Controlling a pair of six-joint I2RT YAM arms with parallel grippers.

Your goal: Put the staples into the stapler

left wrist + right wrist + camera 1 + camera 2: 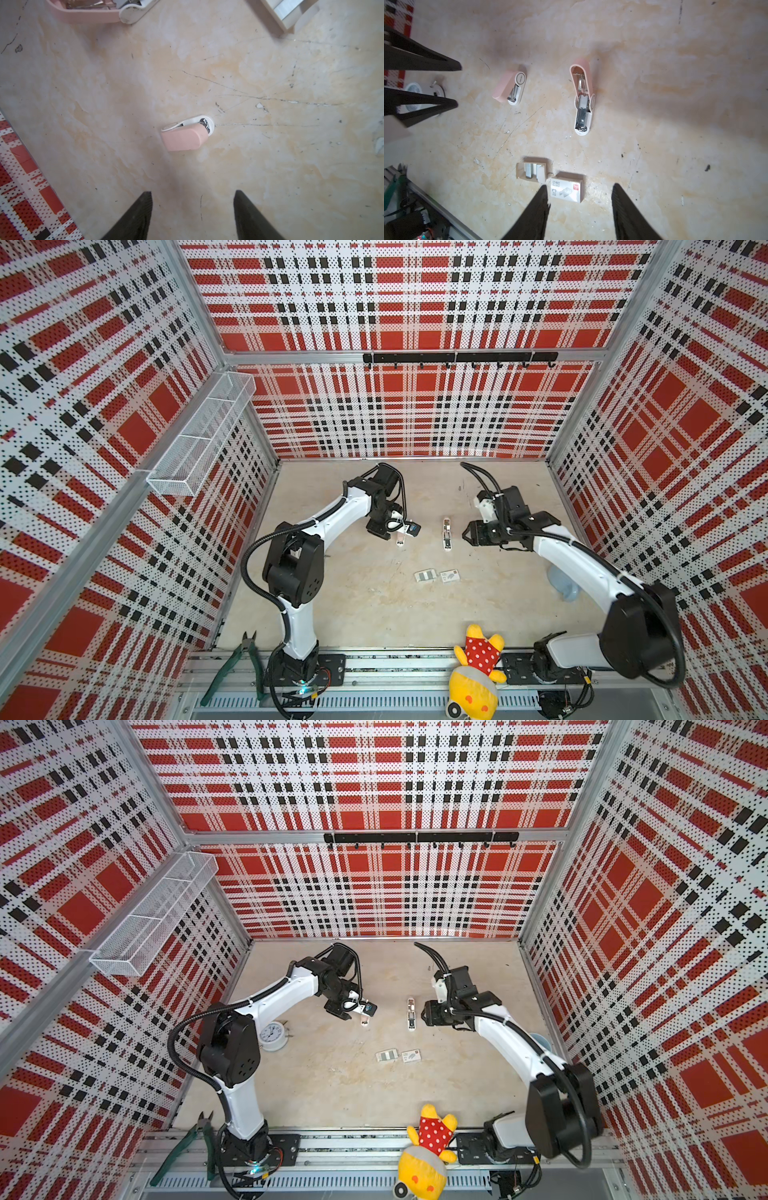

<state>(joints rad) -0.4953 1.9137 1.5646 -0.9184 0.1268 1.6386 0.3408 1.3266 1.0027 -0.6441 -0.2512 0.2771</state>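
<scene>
Two pink and white staplers lie mid-table. The opened stapler [582, 99] [446, 534] lies flat with its lid swung back and its metal channel showing. A smaller shut stapler [182, 137] [509, 87] rests to its left. The staples [529, 171] are grey strips in a small open card tray [426, 576], beside the white box sleeve [566, 190]. My left gripper [193, 193] [384, 534] hovers open and empty just left of the shut stapler. My right gripper [579, 187] [466, 534] is open and empty, right of the opened stapler.
A white alarm clock [272, 1036] sits behind the left arm. Green pliers [237, 664] and a yellow plush toy [478, 672] lie at the front rail. A pale blue cup [561, 585] stands under the right arm. A wire basket [203, 435] hangs on the left wall.
</scene>
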